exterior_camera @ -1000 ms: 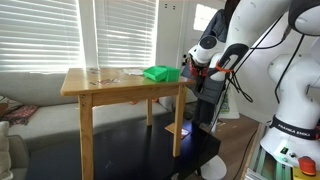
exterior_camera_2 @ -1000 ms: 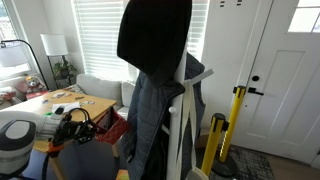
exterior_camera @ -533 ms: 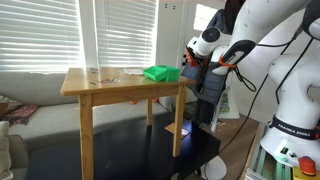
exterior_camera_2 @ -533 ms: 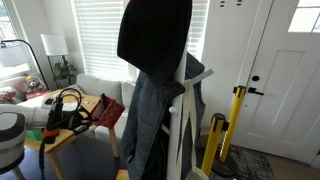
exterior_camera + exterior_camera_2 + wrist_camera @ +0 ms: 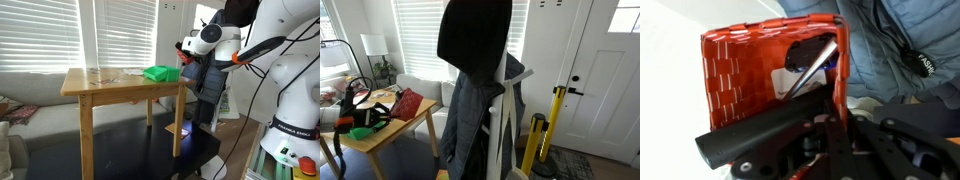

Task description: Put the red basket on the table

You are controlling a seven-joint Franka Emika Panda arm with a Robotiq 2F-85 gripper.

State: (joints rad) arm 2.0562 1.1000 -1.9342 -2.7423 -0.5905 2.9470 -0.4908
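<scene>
1. Setting: home living room.
2. In an exterior view: slatted window blinds (image 5: 420, 30) at 12 o'clock; table lamp (image 5: 372, 45) and sofa (image 5: 415, 88) at 9 o'clock.
3. Panelled entry door (image 5: 605, 80) at 3 o'clock; coat stand (image 5: 500, 120) carrying jackets (image 5: 475, 50), centre.

Red basket (image 5: 755, 70): woven from flat strips, plastic-looking, and a slight sheen and a ribbed weave are seen in the wrist view. Gripper (image 5: 832, 90): body is finished black and matt; plastic or metal cannot be told. A rod in the red basket is seen with a bare metallic shine. Table (image 5: 100, 86): made of light-brown wood, smooth, with a satin finish along the tabletop's front edge. Green basket (image 5: 160, 73): weave cannot be resolved. Platform (image 5: 130, 150): black, glossy, reflections are carried. Arm shells (image 5: 295, 60): white glossy plastic. Jacket (image 5: 900, 40): grey-blue cloth, matt, stitched.
</scene>
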